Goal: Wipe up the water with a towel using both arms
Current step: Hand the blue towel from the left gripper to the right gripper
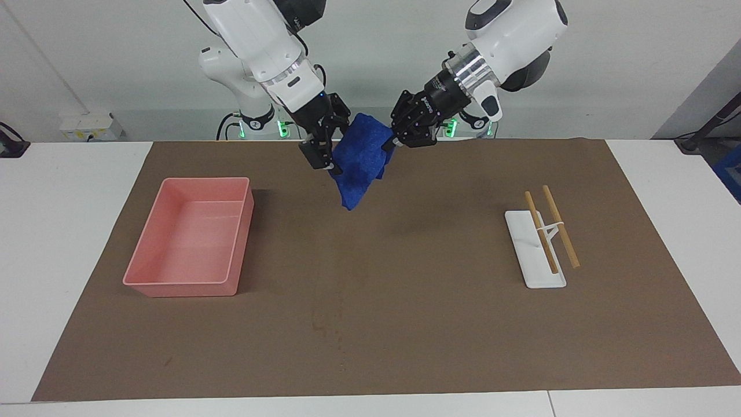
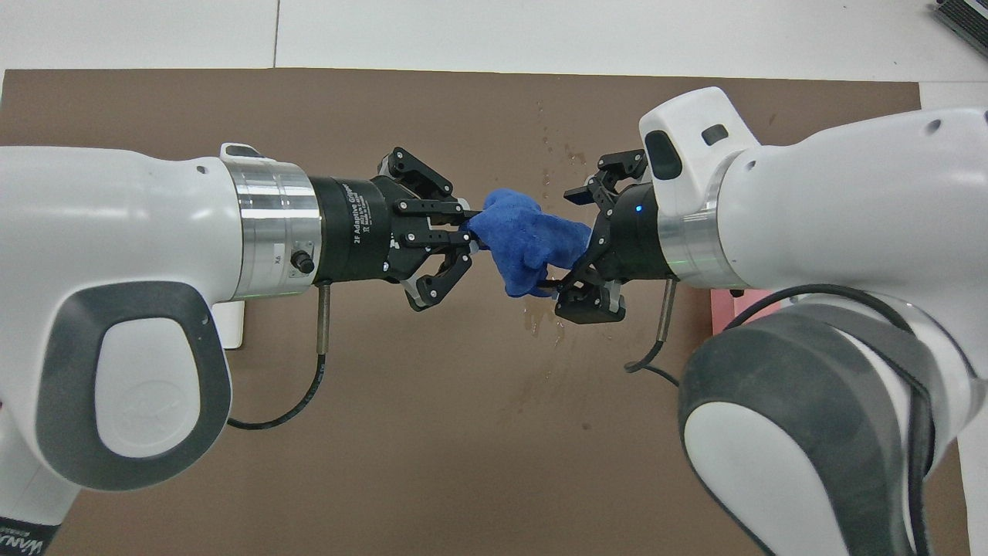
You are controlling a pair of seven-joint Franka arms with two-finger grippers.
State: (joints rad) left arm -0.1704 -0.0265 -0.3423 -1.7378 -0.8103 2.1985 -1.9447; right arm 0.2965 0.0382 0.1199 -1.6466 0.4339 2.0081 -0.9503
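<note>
The deep-blue towel hangs in the air between the two arms, above the brown mat. My left gripper is shut on one corner of it. My right gripper stands open at the towel's other end, one finger on each side of the cloth. The water is a darker wet patch on the mat, partly covered by the towel in the overhead view, with small drops farther from the robots.
A pink tray sits on the brown mat toward the right arm's end. A white plate with wooden sticks lies toward the left arm's end.
</note>
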